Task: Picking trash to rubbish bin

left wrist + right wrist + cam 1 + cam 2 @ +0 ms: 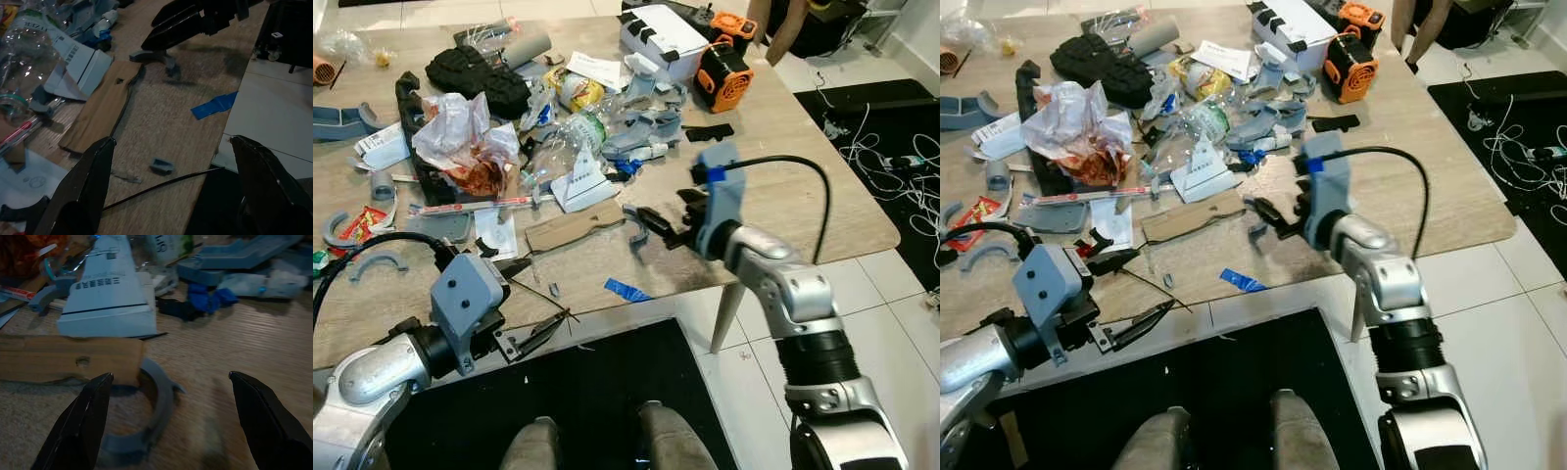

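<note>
Trash litters the wooden table (783, 186): a crumpled white and red wrapper (465, 142), a clear plastic bottle (573, 137), a white folded carton (579, 181), a brown cardboard strip (573, 227) and a scrap of blue tape (626, 290). My right gripper (644, 227) is open low over the table, its fingers on either side of a grey curved plastic piece (156, 406) beside the cardboard strip (63, 360). At the table's near edge my left gripper (543, 299) is open and holds nothing. It faces the blue tape (215, 105) and a small grey bit (162, 166).
An orange and black device (722, 76), a white box (661, 34) and a black bumpy object (475, 73) stand at the back. A person's legs are beyond the far edge. Cables (891, 166) lie on the floor to the right. A black mat (578, 392) lies under me.
</note>
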### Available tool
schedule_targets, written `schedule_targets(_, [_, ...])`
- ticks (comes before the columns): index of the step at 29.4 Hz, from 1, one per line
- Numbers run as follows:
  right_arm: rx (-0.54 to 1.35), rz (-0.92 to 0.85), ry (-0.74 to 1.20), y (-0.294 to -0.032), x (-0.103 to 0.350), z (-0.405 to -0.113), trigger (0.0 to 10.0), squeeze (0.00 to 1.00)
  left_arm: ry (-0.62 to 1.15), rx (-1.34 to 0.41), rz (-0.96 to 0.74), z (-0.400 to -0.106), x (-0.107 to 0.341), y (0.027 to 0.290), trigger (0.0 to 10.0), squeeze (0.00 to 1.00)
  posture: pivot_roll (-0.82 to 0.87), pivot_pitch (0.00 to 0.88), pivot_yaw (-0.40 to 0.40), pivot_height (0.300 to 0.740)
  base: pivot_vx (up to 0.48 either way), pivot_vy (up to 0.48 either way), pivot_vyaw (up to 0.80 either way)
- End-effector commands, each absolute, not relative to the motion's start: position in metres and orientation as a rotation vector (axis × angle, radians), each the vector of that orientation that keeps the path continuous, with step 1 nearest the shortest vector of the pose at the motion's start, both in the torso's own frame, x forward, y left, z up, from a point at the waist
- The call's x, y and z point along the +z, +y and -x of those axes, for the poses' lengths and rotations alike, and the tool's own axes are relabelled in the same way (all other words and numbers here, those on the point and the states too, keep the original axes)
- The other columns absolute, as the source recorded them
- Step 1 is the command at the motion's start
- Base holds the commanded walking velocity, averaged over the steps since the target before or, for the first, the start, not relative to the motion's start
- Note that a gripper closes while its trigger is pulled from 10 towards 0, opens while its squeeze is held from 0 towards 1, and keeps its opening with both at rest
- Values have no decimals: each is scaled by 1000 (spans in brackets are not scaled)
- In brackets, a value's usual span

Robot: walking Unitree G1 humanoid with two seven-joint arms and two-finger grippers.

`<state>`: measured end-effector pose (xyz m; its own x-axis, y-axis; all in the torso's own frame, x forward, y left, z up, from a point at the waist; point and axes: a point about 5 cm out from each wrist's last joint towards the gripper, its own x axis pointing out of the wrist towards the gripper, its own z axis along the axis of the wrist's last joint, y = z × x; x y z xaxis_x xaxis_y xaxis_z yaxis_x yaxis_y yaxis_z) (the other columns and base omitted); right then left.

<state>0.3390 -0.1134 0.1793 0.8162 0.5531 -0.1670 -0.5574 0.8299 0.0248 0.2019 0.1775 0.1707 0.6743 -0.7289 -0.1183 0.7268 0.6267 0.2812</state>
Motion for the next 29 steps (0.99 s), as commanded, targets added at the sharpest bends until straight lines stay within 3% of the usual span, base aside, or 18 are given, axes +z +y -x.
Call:
schedule_targets(1, [604,31,196,-110,175,-339,10000,0,0,-839,-333,-201,174,177,10000,0,17,241,-58,740,0,0,0])
schedule_targets(10, [607,79,303,-95,171,-340,10000,0,-42,-846,-299,-204,183,162,10000,0,11,257,-65,740,0,0,0])
schedule_targets(25, [521,108,415,-107,176,-336,10000,0,-52,-849,-269,-206,182,151,10000,0,-18,239,-92,740,0,0,0])
schedule_targets(26, [520,112,459,-107,169,-332,275,0,-55,-845,-266,-207,182,150,10000,0,-20,237,-96,740,0,0,0])
schedule_targets(29, [528,116,490,-107,165,-329,0,0,-57,-842,-265,-206,183,150,10000,0,-20,236,-99,740,0,0,0])
